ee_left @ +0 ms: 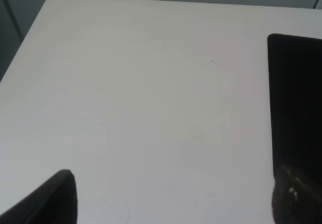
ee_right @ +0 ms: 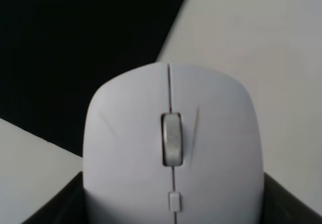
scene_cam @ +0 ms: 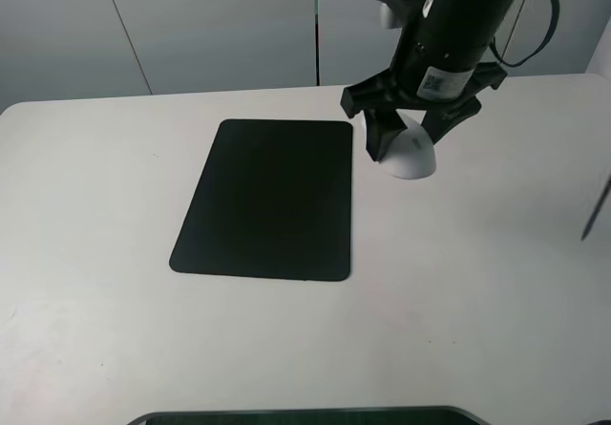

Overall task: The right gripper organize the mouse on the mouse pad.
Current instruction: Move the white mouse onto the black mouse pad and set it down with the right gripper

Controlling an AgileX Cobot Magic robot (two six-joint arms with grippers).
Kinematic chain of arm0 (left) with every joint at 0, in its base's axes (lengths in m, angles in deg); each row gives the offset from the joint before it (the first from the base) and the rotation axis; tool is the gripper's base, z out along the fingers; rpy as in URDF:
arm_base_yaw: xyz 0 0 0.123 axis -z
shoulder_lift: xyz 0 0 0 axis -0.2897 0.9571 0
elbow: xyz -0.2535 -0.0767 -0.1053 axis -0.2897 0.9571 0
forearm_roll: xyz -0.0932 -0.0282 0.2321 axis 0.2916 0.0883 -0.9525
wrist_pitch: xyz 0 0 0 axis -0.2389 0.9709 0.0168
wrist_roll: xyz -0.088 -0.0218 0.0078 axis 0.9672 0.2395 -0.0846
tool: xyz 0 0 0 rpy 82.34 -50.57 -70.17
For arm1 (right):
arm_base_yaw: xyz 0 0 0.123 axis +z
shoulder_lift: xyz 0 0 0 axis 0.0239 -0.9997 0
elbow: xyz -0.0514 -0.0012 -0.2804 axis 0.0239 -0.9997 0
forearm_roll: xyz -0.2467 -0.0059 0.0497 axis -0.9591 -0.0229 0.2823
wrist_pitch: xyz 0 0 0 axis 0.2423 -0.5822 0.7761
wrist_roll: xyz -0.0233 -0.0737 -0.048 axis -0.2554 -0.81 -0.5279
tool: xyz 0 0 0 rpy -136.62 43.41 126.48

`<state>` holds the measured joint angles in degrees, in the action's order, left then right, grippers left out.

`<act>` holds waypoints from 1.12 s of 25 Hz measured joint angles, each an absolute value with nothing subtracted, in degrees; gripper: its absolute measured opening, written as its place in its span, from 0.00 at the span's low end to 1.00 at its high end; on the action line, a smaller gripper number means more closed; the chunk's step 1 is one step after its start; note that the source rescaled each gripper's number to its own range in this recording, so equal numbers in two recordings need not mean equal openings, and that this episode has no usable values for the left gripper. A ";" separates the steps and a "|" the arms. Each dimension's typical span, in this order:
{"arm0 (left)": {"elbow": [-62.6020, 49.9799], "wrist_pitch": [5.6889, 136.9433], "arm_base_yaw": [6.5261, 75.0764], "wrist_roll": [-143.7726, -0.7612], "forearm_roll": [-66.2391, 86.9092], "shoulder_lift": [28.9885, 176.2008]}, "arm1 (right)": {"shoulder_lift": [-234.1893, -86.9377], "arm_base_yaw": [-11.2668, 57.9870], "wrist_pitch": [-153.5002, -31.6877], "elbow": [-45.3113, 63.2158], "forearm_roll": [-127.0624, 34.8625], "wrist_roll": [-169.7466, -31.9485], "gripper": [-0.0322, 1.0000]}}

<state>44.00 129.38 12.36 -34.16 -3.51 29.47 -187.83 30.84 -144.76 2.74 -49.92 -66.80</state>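
The white mouse (scene_cam: 410, 155) is held in the air just right of the far right corner of the black mouse pad (scene_cam: 267, 201), off the pad. My right gripper (scene_cam: 406, 140) reaches down over it, with one finger (scene_cam: 374, 138) on each side. In the right wrist view the mouse (ee_right: 173, 143) fills the frame, its grey wheel facing up. The dark fingers (ee_right: 55, 204) press against its sides, and the pad (ee_right: 75, 48) lies beyond it. The mouse is lifted. My left gripper (ee_left: 171, 199) is open and empty over bare table, beside the pad's edge (ee_left: 297, 98).
The white table (scene_cam: 95, 205) runs to a grey wall at the back. A dark curved edge (scene_cam: 305, 415) shows at the table's front. A thin dark rod (scene_cam: 597, 205) hangs at the right edge. Black cables (scene_cam: 535, 33) trail from the right arm.
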 joint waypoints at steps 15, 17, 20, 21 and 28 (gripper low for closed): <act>44.00 129.38 12.36 -34.26 -3.51 29.47 | -205.78 36.54 -149.63 23.57 -49.69 -55.80 0.03; 44.00 129.38 12.36 -34.26 -3.51 29.47 | -207.69 36.94 -150.84 25.72 -49.46 -54.91 0.03; 44.00 129.38 12.36 -34.26 -3.51 29.47 | -210.67 37.85 -152.29 29.29 -50.21 -53.88 0.03; 44.00 129.38 12.36 -34.26 -3.51 29.47 | -211.79 38.20 -152.42 30.52 -50.21 -53.59 0.03; 44.00 129.38 12.36 -34.26 -3.51 29.47 | -218.51 39.05 -152.68 37.08 -50.45 -52.85 0.03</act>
